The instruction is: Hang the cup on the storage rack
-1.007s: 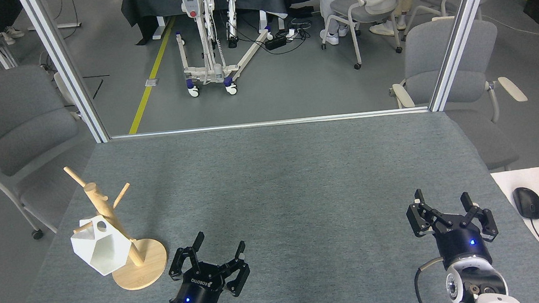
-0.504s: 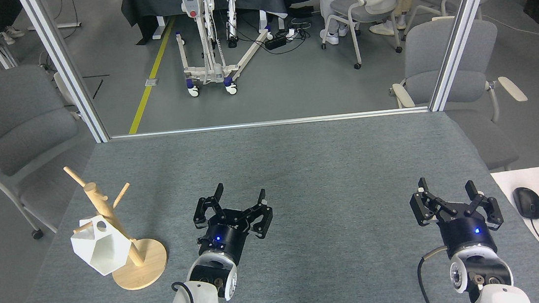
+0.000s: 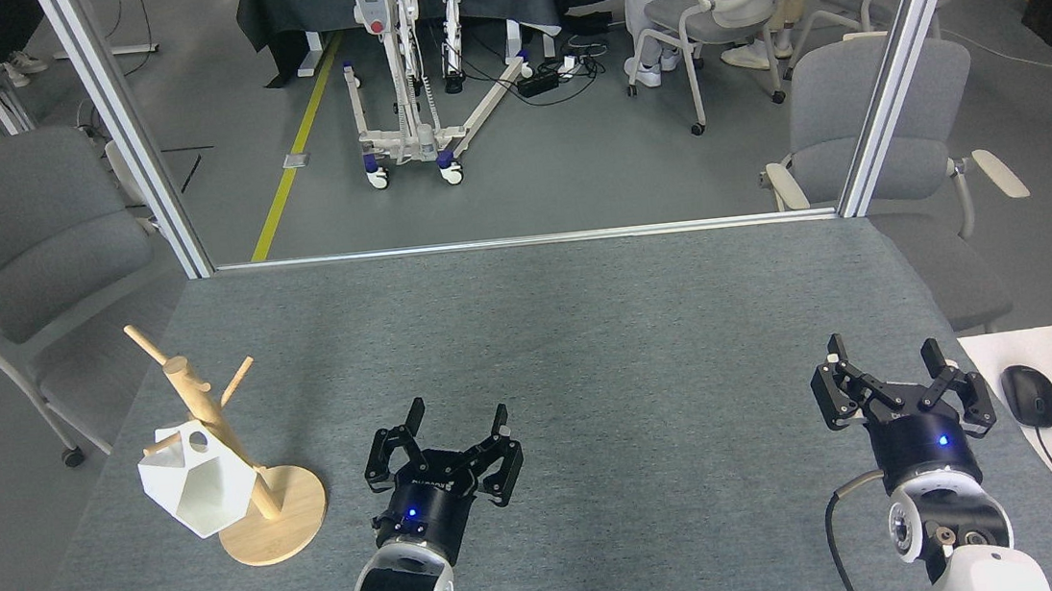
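Table (image 3: pixel 589 347): grey felt surface, rack and cup at the near-left, both arms at the near edge, wide bare span between.

Rack (image 3: pixel 211 432): wooden post on a round disc base, standing upright near the left table edge, pegs angled upward. Cup (image 3: pixel 199 486): white, faceted, already hung by its handle on a low peg at the left of the post, body tilted and hanging down toward the disc base. Whether its lowest facet touches the base: cannot be told from this view.

Step in hand, judged from the layout: task goal met, arms clear. To finish well:
- Keep both arms well apart from the rack; no sweep leftward across the base.
- Confirm the handle is seated fully down the peg, not perched at the tip.
- Check the rack stays upright under the off-centre load of the cup.
- Leave the cup untouched unless it visibly slips.

Left gripper (image 3: pixel 455 425): to the right of the rack base, near but not touching it, fingers (image 3: pixel 414 413) spread wide, pointing far, holding nothing, above the felt.

Right gripper (image 3: pixel 882 357): at the near-right, close to the table's right edge, fingers (image 3: pixel 837 352) likewise spread wide, empty, touching nothing visible.
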You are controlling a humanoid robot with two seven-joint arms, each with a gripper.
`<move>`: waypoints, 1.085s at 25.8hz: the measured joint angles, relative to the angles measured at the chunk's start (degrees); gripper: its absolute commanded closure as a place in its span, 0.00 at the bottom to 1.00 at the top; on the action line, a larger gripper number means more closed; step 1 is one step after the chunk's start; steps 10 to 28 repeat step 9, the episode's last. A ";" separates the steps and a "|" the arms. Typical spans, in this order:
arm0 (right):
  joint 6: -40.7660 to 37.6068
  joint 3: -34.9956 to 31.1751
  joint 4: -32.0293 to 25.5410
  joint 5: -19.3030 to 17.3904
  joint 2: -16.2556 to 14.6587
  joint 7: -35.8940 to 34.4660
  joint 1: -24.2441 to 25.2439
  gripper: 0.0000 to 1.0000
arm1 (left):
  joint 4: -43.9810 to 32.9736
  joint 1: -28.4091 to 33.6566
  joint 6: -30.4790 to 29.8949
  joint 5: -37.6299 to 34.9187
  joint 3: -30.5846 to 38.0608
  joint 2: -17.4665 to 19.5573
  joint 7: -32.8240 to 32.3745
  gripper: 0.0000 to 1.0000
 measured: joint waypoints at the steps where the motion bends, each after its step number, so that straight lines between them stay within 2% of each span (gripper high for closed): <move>1: 0.01 -0.01 0.08 0.00 0.03 0.00 -0.05 0.01 | -0.30 0.31 0.08 -0.02 0.00 0.01 0.00 0.01; 9: -0.06 0.09 0.15 -0.01 1.49 -0.02 -0.07 0.00 | -1.00 1.03 0.31 -0.10 0.06 0.12 -0.07 0.01; 28: -0.06 0.09 0.15 -0.01 1.49 -0.02 -0.07 0.00 | -1.00 1.03 0.31 -0.10 0.06 0.12 -0.07 0.01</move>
